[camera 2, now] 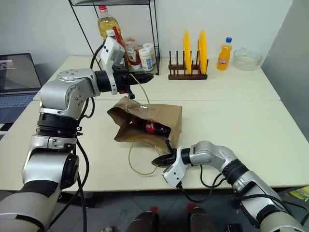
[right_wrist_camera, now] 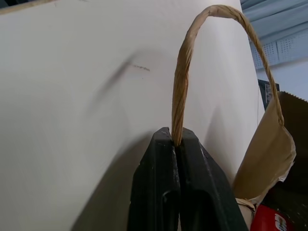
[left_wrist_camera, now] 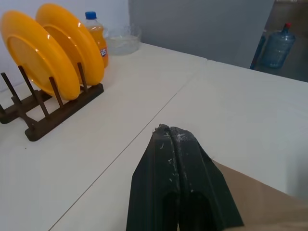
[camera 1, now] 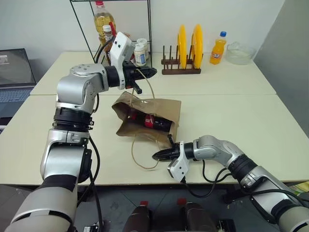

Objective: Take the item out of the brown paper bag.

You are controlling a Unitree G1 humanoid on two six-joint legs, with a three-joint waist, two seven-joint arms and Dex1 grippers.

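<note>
The brown paper bag (camera 1: 164, 107) lies on its side in the middle of the table, mouth toward me. Inside it lies the item, a cola bottle with a red label (camera 1: 149, 121), partly visible through the mouth. My left gripper (camera 1: 147, 72) is shut above the bag. The upper twine handle (camera 1: 152, 89) runs up to it, so the top edge of the mouth is lifted. Near the table's front edge, my right gripper (camera 1: 155, 155) is shut on the lower handle (right_wrist_camera: 180, 86), pinched at its fingertips (right_wrist_camera: 163, 144).
At the back stand a wooden rack with yellow plates (camera 1: 187, 50), an orange soda bottle (camera 1: 218, 48) and a glass bowl (camera 1: 240, 52). A wire shelf with bottles and jars (camera 1: 120, 36) is behind my left arm. A laptop (camera 1: 14, 72) sits at the far left.
</note>
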